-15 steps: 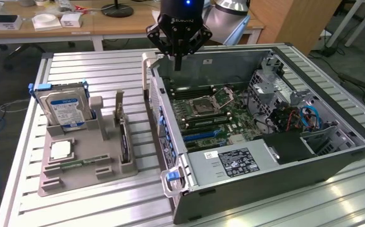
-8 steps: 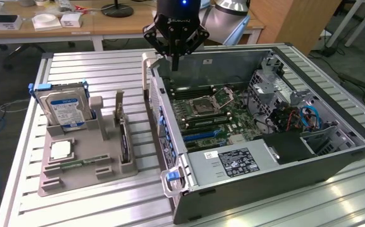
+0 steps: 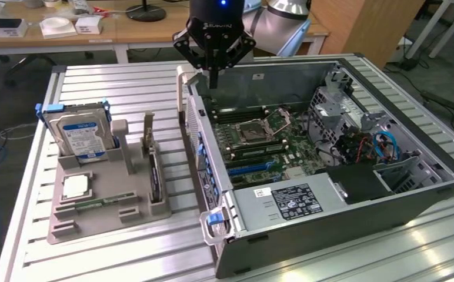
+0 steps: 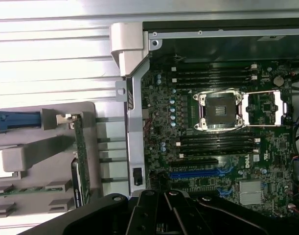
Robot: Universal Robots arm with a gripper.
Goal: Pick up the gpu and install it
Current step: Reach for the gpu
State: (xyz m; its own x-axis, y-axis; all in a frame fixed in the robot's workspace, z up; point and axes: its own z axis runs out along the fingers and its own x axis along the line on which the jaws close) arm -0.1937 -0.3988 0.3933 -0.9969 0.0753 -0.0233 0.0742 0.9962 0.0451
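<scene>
Gripper (image 3: pixel 213 79): fingers pressed together, empty, poised above the rear corner of the open computer case (image 3: pixel 329 238).
Gpu (image 3: pixel 154 175): standing on edge in the grey holder (image 3: pixel 93 226), apart from the gripper.
Hard drive (image 3: pixel 82 132): upright in the same holder.

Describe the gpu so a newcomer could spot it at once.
Beside the open computer case, on the exterior view's left, sits a grey parts holder. The gpu is the thin card standing on edge nearest the case, unlike the blue-labelled hard drive.
</scene>
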